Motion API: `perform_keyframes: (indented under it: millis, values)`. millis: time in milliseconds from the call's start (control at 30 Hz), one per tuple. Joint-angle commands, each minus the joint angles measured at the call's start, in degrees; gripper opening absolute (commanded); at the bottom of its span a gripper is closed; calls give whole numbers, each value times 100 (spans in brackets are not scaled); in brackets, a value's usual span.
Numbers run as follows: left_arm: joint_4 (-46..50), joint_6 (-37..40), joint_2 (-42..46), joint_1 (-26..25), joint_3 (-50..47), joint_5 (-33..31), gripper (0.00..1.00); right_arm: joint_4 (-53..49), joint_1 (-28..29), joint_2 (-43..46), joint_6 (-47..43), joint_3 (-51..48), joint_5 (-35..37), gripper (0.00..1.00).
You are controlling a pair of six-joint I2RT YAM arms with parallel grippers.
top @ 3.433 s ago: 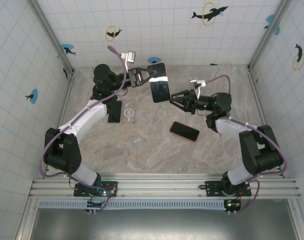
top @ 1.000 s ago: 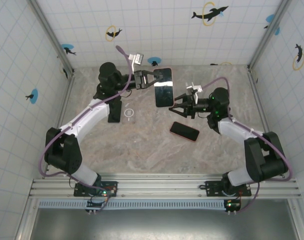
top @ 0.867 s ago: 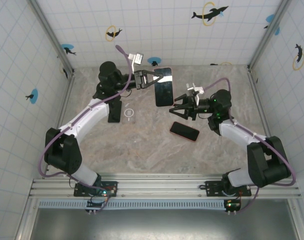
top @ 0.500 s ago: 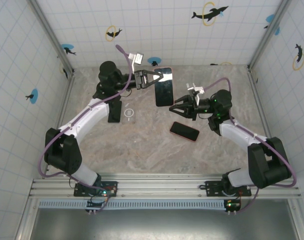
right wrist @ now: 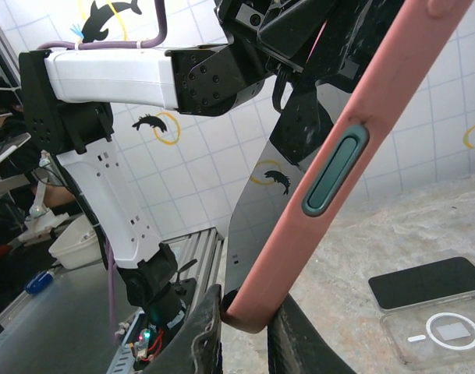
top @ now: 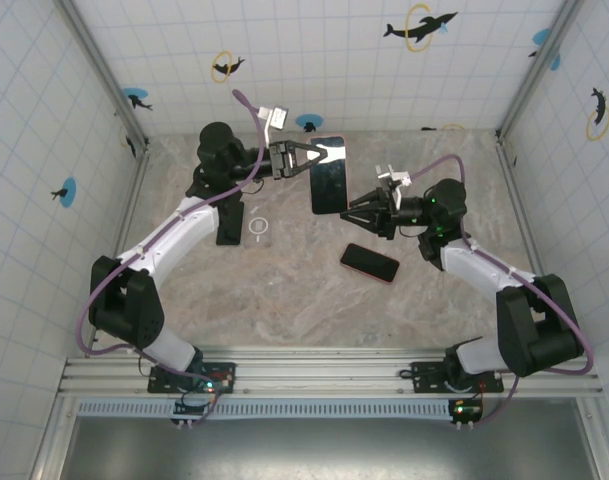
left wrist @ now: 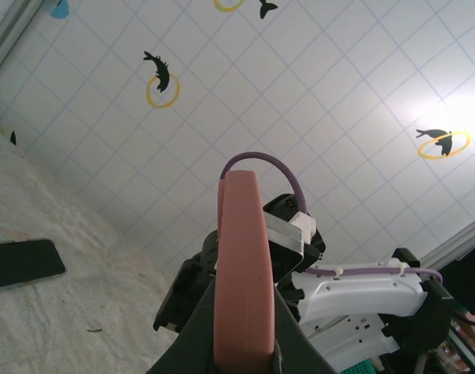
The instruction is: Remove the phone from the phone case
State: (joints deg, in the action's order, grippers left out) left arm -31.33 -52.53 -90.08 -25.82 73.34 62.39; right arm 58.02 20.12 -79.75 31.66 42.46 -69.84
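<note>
The phone point(top: 327, 188) is held off the table point(top: 284, 300), seated in the pink phone case point(right wrist: 354, 117), toward 12 o'clock of the table's middle in the top view. Its upper end is clamped by the left gripper point(top: 316, 153), whose fingers are closed on the case's two faces. The corner at 4 o'clock is pinched by the right gripper point(right wrist: 246, 331), its fingers drawn in narrowly with the rounded corner lodged between them. A teal side button point(right wrist: 334, 181) is seen on the pink edge. A second phone point(top: 370, 262), red-rimmed, lies on the table at 5 o'clock of the held one. A black phone point(top: 230, 222) and a clear case point(top: 259, 226) marked with a white ring are laid side by side at 8 o'clock. Any lettering is too small to be told.
</note>
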Motion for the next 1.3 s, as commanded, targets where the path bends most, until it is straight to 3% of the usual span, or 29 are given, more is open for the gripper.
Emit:
perform_keyframes:
  millis: [0,200,400,567,733,1033,1267]
  values:
    - [-371,-82,121,24,165,115,0,253,-27,8,57,119,31,18]
    - [-425,-222,108,26,146,163,0,112,-56,7,-130,96,-17,14]
    - [-610,-637,132,-19,61,347,0,-1802,-87,90,-1684,399,152,11]
    - [-608,-715,198,-105,-35,449,0,-2207,-116,73,-2082,573,316,9]
    - [-796,-967,176,-176,-39,544,0,-3418,-151,-12,-3054,907,556,8]
    - [-752,-1040,162,-333,-14,590,0,-4248,-168,-50,-3772,1254,1112,7]
    - [-716,-1014,132,-413,20,599,0,-4200,-168,17,-3735,1355,1429,6]
